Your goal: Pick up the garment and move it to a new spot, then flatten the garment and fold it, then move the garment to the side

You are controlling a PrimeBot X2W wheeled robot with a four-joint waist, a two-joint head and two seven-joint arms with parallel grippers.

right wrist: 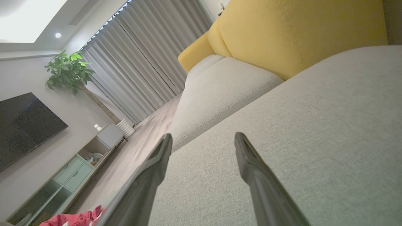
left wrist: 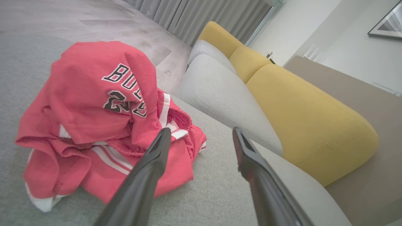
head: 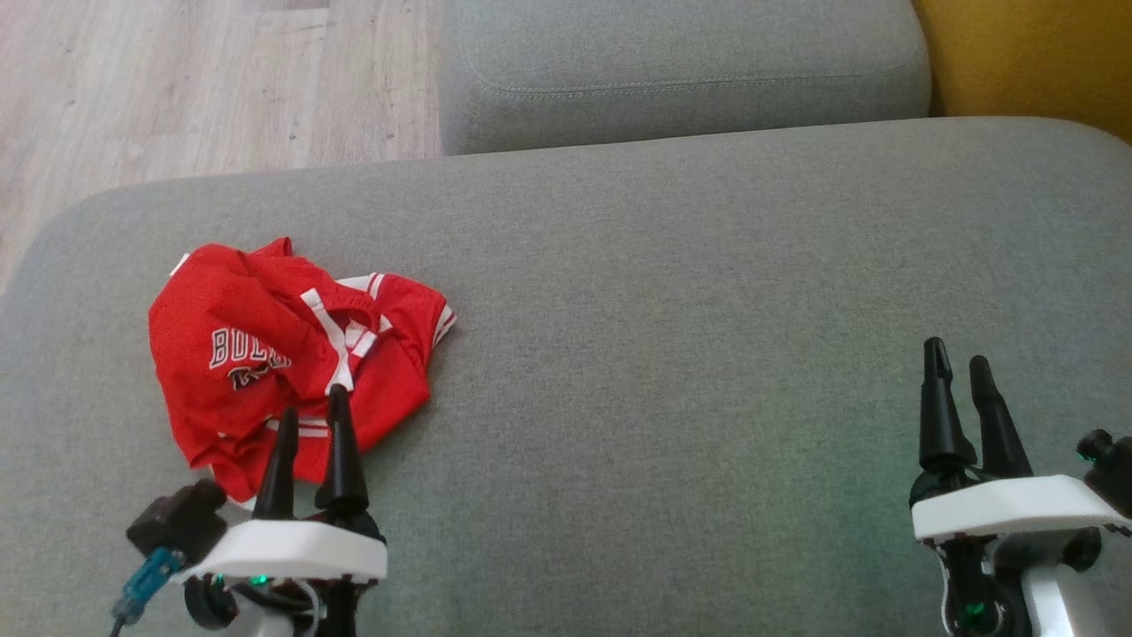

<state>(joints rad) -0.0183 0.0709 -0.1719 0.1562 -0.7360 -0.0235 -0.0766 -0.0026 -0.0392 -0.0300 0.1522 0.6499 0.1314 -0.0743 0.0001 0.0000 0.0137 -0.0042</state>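
Note:
The garment is a red jersey with white stripes and lettering, crumpled in a heap on the left part of the grey sofa cushion. My left gripper stands open at the heap's near edge, its fingertips over the red cloth and holding nothing. In the left wrist view the garment lies just left of and ahead of the left gripper. My right gripper is open and empty far to the right over bare cushion. In the right wrist view the right gripper points along the cushion, and a bit of the garment shows at the bottom left.
A second grey seat cushion lies beyond, with a yellow backrest at the far right. Wooden floor lies past the cushion's left and far edges. A TV, cabinet, plant and curtains stand across the room.

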